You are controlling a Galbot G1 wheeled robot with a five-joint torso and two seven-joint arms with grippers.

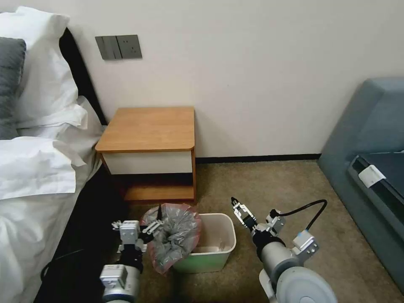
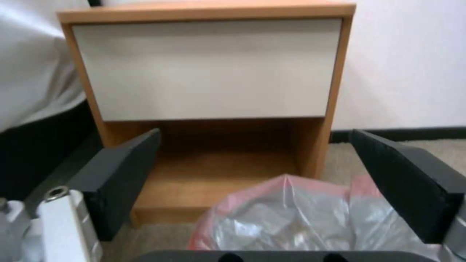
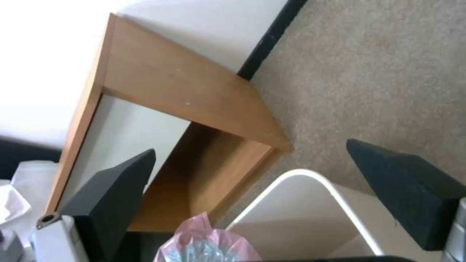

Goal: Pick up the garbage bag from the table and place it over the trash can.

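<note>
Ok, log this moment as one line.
garbage bag: bunched on trash can left rim | left gripper: open beside bag | right gripper: open, right of can | table: bare

The head view looks forward and down from above, taking in the table (image 1: 148, 128) against the wall, the trash can (image 1: 214, 244) on the carpet and both arms. The left wrist view sits low and close, facing the table's (image 2: 209, 69) drawer front squarely. The right wrist view, tilted, looks over the trash can's (image 3: 311, 182) rim at the same table.
</note>
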